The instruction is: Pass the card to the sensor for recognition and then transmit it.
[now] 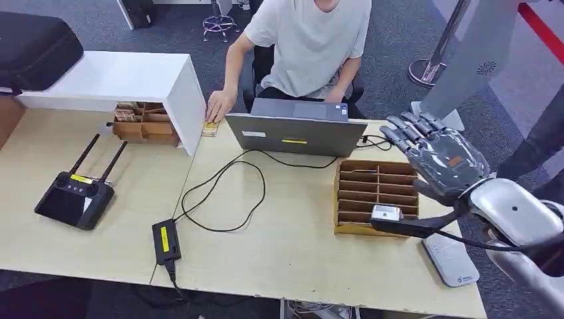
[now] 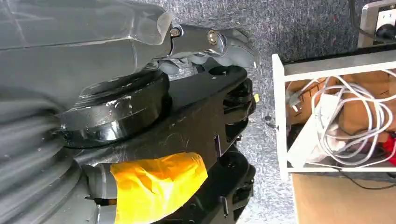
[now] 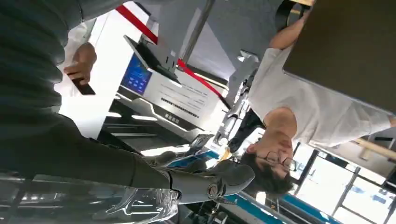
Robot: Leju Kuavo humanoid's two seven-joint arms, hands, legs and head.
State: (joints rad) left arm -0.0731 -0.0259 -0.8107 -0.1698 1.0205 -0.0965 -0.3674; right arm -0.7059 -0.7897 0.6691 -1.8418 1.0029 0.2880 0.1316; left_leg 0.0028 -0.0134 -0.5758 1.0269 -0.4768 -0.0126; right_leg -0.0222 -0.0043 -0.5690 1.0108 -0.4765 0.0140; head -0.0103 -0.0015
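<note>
Head view: right hand (image 1: pixel 439 156) above wooden card rack (image 1: pixel 376 193), fingers stretched, holds nothing. Left hand (image 2: pixel 205 44) open.

One of nearly everything on the bench (image 1: pixel 286 246).
One laptop (image 1: pixel 296 131), one remote controller (image 1: pixel 74 197), two wooden organizers (image 1: pixel 376 197) (image 1: pixel 143 123), one seated person (image 1: pixel 306 43).

grey laptop (image 1: pixel 296 126), brown slotted organizer (image 1: pixel 376 197), white shelf (image 1: pixel 133 78)
</note>
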